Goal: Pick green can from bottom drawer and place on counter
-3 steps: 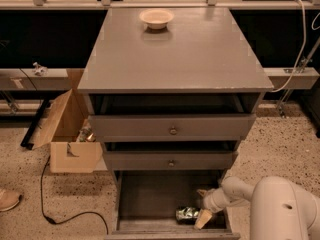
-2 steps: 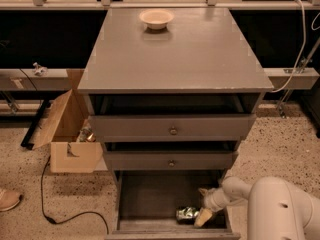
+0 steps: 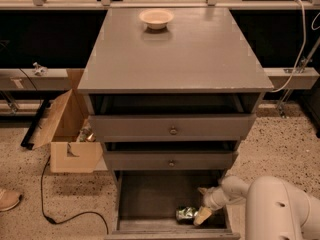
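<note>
While the can point(image 3: 186, 213) lies on its side at the front right of the open drawer point(image 3: 150, 199), the gripper point(image 3: 200, 204) is down beside it, fingers point(image 3: 202, 217) spread, nothing gripped. Grasp, lift and placement on the counter point(image 3: 175, 54) remain outstanding.
</note>
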Controlling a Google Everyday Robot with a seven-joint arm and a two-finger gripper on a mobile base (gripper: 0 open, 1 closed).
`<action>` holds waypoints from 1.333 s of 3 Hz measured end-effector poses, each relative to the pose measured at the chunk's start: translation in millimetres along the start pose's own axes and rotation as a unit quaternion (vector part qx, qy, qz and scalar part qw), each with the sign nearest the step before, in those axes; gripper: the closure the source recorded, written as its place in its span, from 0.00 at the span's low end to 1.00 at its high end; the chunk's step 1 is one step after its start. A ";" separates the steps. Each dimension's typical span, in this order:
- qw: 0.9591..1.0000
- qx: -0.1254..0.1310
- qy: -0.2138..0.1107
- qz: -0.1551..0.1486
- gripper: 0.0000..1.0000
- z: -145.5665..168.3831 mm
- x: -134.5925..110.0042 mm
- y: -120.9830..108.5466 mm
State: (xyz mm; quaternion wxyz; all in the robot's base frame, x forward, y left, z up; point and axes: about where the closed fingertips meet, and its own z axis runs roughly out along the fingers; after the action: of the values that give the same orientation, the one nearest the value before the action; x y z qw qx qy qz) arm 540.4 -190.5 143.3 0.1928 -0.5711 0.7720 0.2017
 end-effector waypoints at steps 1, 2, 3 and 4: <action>1.000 -0.002 0.000 -0.009 0.00 -4.2 -8.7 1.2; 1.000 -0.004 0.003 -0.024 0.00 -3.1 -21.4 5.7; 0.999 -0.008 0.007 -0.033 0.00 5.5 -29.1 10.0; 0.999 -0.015 0.015 -0.036 0.00 16.8 -30.0 13.6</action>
State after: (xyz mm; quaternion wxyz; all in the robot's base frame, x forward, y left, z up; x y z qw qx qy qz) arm 536.8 -153.8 146.3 0.1802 -0.6041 0.7508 0.1973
